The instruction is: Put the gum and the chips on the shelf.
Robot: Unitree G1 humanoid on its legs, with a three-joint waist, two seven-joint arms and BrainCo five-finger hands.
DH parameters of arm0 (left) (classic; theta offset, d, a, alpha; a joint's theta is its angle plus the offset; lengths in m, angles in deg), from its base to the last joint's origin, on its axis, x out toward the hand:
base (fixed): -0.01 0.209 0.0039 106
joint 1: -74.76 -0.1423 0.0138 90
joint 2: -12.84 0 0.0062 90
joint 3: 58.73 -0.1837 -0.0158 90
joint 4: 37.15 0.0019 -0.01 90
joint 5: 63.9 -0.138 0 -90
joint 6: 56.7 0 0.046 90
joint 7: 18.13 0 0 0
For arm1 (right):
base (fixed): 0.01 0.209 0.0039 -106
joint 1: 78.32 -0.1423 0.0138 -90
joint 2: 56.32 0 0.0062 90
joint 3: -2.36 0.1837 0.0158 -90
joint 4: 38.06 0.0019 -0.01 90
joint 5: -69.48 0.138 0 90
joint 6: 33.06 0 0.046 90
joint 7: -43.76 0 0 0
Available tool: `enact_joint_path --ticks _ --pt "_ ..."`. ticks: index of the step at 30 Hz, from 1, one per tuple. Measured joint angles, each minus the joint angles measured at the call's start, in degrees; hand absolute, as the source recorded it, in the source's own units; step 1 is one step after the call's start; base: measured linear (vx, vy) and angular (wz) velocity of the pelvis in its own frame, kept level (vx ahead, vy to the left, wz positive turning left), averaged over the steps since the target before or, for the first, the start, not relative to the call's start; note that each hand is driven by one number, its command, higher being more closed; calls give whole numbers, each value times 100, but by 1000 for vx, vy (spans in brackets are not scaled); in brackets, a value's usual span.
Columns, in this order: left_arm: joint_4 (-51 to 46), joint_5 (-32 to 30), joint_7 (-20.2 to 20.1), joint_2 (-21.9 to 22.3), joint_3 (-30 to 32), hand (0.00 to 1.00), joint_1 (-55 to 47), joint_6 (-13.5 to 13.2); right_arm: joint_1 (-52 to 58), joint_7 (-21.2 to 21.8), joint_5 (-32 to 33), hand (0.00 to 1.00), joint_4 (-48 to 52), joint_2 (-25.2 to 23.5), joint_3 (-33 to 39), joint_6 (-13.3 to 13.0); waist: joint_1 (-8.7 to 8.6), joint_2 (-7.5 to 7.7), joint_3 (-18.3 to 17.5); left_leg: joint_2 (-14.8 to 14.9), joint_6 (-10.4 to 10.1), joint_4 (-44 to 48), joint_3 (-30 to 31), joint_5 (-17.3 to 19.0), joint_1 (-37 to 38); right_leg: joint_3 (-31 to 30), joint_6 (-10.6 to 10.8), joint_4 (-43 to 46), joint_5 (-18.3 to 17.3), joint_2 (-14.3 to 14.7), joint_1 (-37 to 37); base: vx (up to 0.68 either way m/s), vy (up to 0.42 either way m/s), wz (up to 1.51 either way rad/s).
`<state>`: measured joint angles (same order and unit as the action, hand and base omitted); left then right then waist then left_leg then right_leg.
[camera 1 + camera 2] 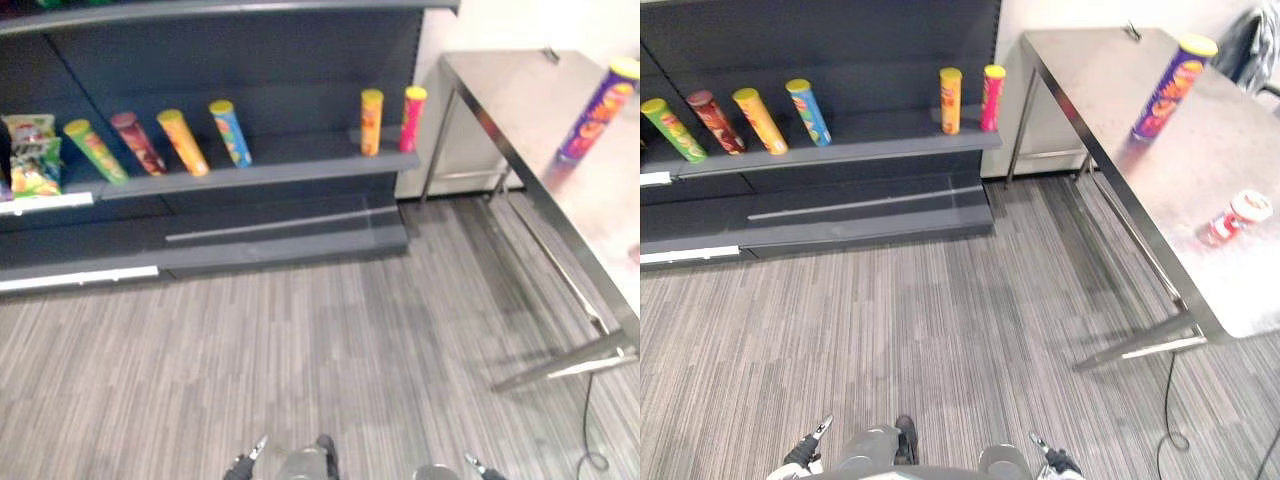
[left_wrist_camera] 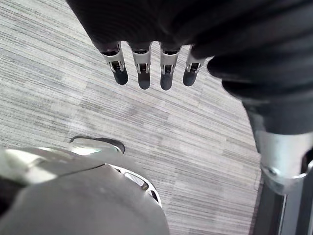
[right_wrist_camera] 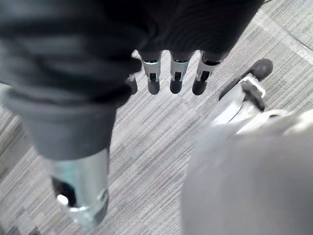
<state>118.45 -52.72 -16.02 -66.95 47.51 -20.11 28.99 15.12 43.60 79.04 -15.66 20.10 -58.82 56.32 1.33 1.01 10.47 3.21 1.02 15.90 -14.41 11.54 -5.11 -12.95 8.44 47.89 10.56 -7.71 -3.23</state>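
Observation:
A purple chips tube (image 1: pixel 1167 88) with a yellow lid stands on the steel table (image 1: pixel 1200 280) at the right. Nearer on the same table lies a small red and white gum container (image 1: pixel 1240 216). The dark grey shelf (image 1: pixel 260 172) stands at the far left, across the carpet. My left hand (image 2: pixel 142 68) hangs low by my side over the carpet, fingers straight and holding nothing. My right hand (image 3: pixel 173 73) hangs the same way on the other side, open and empty. Both hands are far from the table and the shelf.
Several chips tubes (image 1: pixel 182 142) stand leaning on the shelf board, two more (image 1: pixel 371 121) upright at its right end. Snack bags (image 1: pixel 33 155) sit at the shelf's left. The table's steel legs and crossbar (image 1: pixel 565 365) reach down to the striped carpet.

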Motion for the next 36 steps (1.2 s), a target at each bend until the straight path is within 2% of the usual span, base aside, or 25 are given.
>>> enact_joint_path --ticks 1,2,3,5,7,8,10,12,14,15,16,17,18,19,21,22,23,24,26,27,29,31,32,34,36 --pt "2 0 2 -5 -105 0 -126 10 43 -52 165 0 55 -19 4 -57 -43 -19 27 -34 82 -155 4 71 312 145 -17 688 209 -22 -314 226 110 8" --pt "12 0 9 -21 -118 0 -154 27 46 -61 227 0 100 -45 4 -70 -60 5 44 -41 94 -201 5 102 436 294 -98 1026 -52 -37 -486 272 101 3" --pt "17 -1 19 -27 -126 0 -206 81 77 -69 331 0 198 -82 -2 -96 -119 7 56 -27 136 -331 9 129 677 659 -313 1491 -509 -76 -815 182 45 1" --pt "39 -11 26 4 -117 0 -222 120 141 -74 504 0 306 -114 -12 -135 -179 -27 59 44 123 -563 -64 137 1025 1116 -490 1597 -842 -78 -1236 222 21 -2" --pt "39 -17 24 31 -71 0 -199 121 145 -79 564 0 409 -150 -10 -139 -212 -29 68 61 66 -759 -110 153 1363 1452 -496 1228 -1127 -77 -1582 294 -44 -9" --pt "40 -29 29 69 -2 0 -186 123 154 -89 618 0 442 -165 -3 -139 -246 -70 93 93 32 -877 -159 196 1591 1732 -497 729 -1349 -48 -1695 409 -109 -17" --pt "35 -104 28 125 3 0 -148 122 177 -98 614 0 527 -136 -9 -135 -273 -169 123 167 -41 -1038 -268 288 1850 2376 -501 -475 -1422 -25 -1735 347 -109 -17" --pt "33 -127 30 175 139 0 12 122 178 -146 605 0 537 -138 16 -127 -264 -170 134 153 -247 -1250 -421 436 2103 3215 -442 -2705 -1213 -31 -1588 377 -139 -15" --pt "30 -126 33 252 305 0 63 119 181 -149 556 0 538 -157 120 -110 -275 -183 135 141 -381 -1399 -530 517 2352 3844 -518 -3481 -1046 -120 -1438 502 -175 -14" --pt "10 -120 41 377 479 0 119 121 249 -127 423 0 540 -176 190 -90 -284 -206 130 191 -468 -1535 -623 570 2620 4475 -988 -3284 -761 -305 -1384 428 -160 -18" --pt "15 -118 37 446 518 0 125 122 255 -105 419 0 547 -172 229 -92 -272 -277 153 260 -464 -1547 -716 565 2709 4631 -1182 -3028 -896 -317 -1407 545 -239 -15" --pt "17 -113 25 499 549 0 169 120 247 -64 401 0 544 -154 268 -97 -287 -393 146 391 -599 -1448 -829 464 2745 4608 -1389 -2571 -1333 -287 -1490 495 -333 -18" --pt "31 -115 12 607 545 0 238 125 234 -49 402 0 544 -147 338 -98 -308 -437 140 502 -775 -1328 -882 312 2821 4592 -1458 -2206 -1661 -235 -1513 599 -408 -17" --pt "35 -112 7 653 549 0 279 126 232 -49 403 0 542 -146 345 -97 -302 -439 136 572 -854 -1217 -871 240 2841 4578 -1476 -2045 -1838 -209 -1512 583 -436 -24" --pt "13 -120 -18 708 543 0 376 124 220 -57 400 0 556 -131 340 -101 -306 -458 119 879 -1031 -306 -830 70 2709 4432 -1484 -1806 -2291 35 -1393 491 -319 -53" --pt "-14 -119 -13 717 552 0 385 123 223 -63 394 0 601 -118 308 -101 -312 -504 94 1165 -1007 955 -660 -118 2257 4267 -1489 -1933 -2398 288 -1262 441 -254 -82" --pt "-25 -116 -16 721 553 0 383 121 229 -69 394 0 604 -100 278 -106 -312 -540 76 1299 -1010 1667 -466 -363 1928 4157 -1492 -2069 -2406 442 -1189 393 -170 -112" --pt "-40 -96 -20 725 567 0 376 116 230 -82 372 0 603 -50 199 -102 -297 -602 67 1395 -1077 3103 -15 -630 1272 3878 -1499 -2350 -2402 738 -1003 451 -143 -120" --pt "-67 -48 -16 686 657 0 352 111 248 -96 351 0 602 -46 148 -110 -296 -580 93 1347 -1115 4518 385 -531 588 3463 -1546 -2609 -2372 1002 -597 368 -44 -141" --pt "-94 -34 -6 677 719 0 352 107 268 -110 258 0 625 -41 35 -108 -304 -452 173 1342 -1001 4952 400 -340 285 3041 -1554 -2763 -2378 1176 -273 352 28 -174" --pt "-242 -16 -3 666 870 0 325 102 284 -109 169 0 672 -30 -167 -113 -241 -384 174 1355 -716 5068 343 -44 -148 2303 -1551 -2894 -2377 1313 59 319 95 -199" --pt "-293 -3 1 664 1011 0 290 63 232 -100 171 0 822 -29 -370 -117 -126 -328 155 1418 -469 4638 397 222 -468 1485 -1502 -2907 -2362 1376 149 231 173 -230" --pt "-307 -2 8 646 1053 0 284 46 229 -102 171 0 846 -20 -467 -124 -88 -289 137 1504 -324 4033 457 316 -553 966 -1442 -2896 -2379 1381 187 311 312 -232" --pt "-320 0 28 618 1135 0 284 16 231 -136 184 0 866 -32 -488 -114 -109 -245 112 1652 -276 3128 595 337 -555 216 -1257 -2887 -2400 1390 258 292 342 -209" --pt "-347 -1 112 649 1230 0 240 -25 292 -190 186 0 847 -50 -472 -109 -94 -211 59 1670 -289 1900 1082 249 -235 -762 -982 -2852 -2430 1389 221 240 470 -207"
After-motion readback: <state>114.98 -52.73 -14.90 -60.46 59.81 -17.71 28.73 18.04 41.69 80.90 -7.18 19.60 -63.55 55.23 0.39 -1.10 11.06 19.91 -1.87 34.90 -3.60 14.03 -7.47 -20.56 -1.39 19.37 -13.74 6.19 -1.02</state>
